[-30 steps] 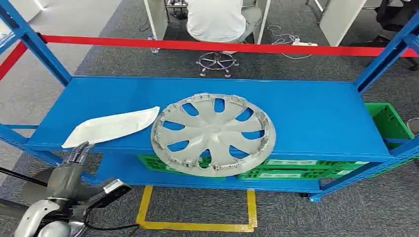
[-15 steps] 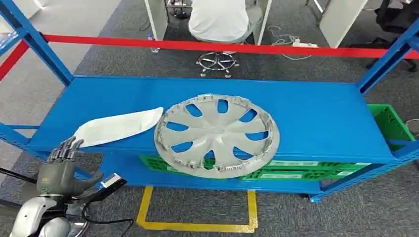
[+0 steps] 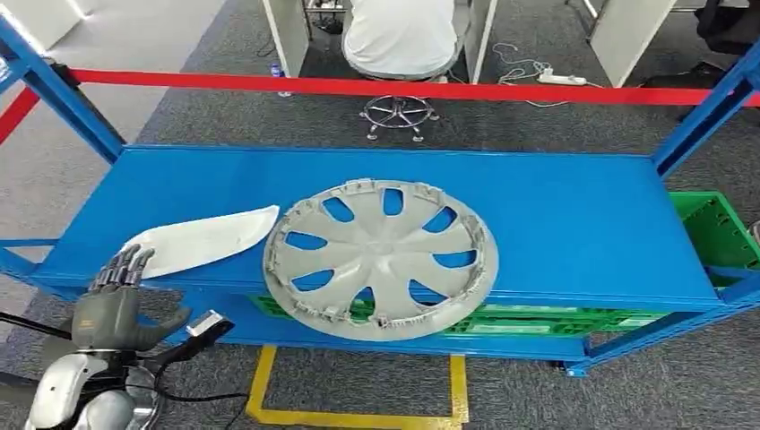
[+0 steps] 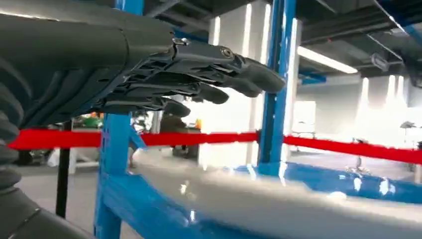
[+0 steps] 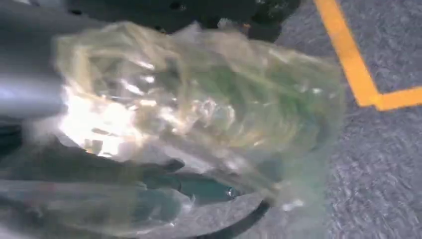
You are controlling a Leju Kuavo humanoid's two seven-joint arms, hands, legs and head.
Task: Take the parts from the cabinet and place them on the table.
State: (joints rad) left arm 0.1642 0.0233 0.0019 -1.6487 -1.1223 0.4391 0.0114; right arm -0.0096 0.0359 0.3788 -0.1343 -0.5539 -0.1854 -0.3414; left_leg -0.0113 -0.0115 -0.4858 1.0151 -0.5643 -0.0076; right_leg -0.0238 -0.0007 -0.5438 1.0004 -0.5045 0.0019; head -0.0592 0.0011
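Reaching: left hand (image 3: 109, 305), fingers straight and apart, empty, at shelf's (image 3: 574, 224) near-left edge.
White part (image 3: 204, 240): just beyond the fingertips.
Hubcap (image 3: 380, 258): centre, overhanging near edge.
Right hand: over the floor; cannot tell what it is doing or whether it holds anything.

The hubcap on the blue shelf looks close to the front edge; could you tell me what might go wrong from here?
The hubcap overhangs the front edge of the blue shelf, so a knock from below could tip it off onto the floor. The left hand is raised beside the white panel, fingers apart; reaching in, it might push that panel into the hubcap. The right wrist view is filled by clear plastic, and I cannot tell whether the right hand holds anything or could help steady something.
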